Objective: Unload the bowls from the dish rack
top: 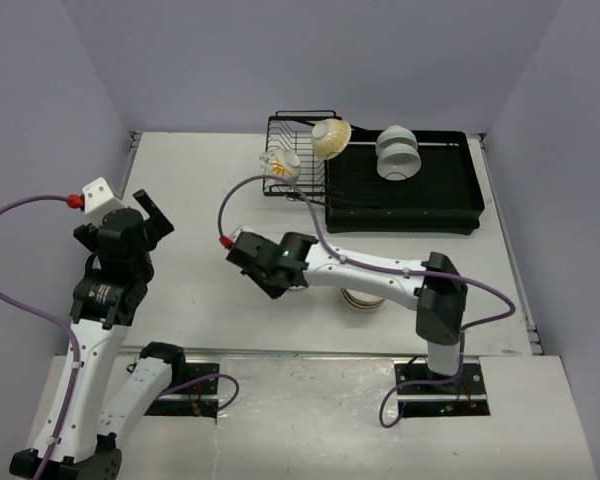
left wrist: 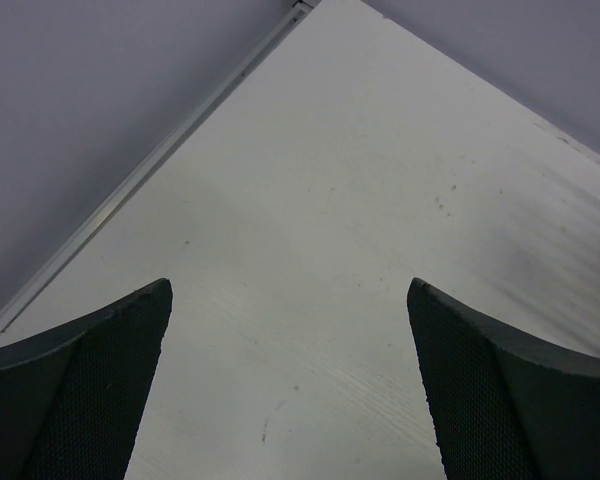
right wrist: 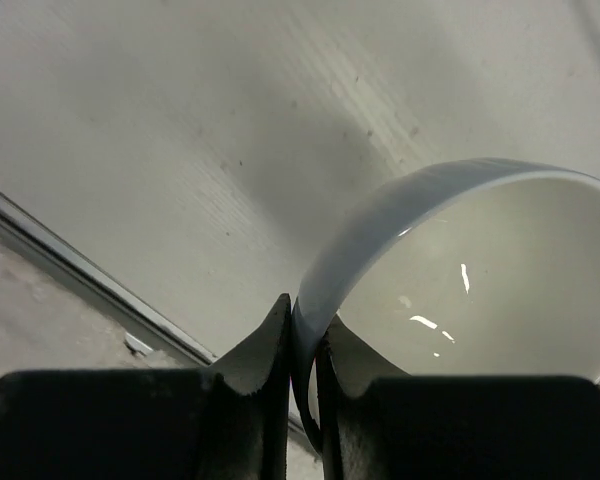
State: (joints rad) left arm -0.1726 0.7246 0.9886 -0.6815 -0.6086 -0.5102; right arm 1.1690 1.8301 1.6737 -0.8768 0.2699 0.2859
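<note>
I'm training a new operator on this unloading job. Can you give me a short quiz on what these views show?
1. True or false: the right tool pinches a white bowl by its rim.
2. What is between the left tool's fingers?
A) a tan bowl
B) nothing, only bare table below
C) a spoon
3. Fill in: the flower-patterned bowl sits in the black wire ___.

Key: 1 true; 2 B; 3 dish rack.
</note>
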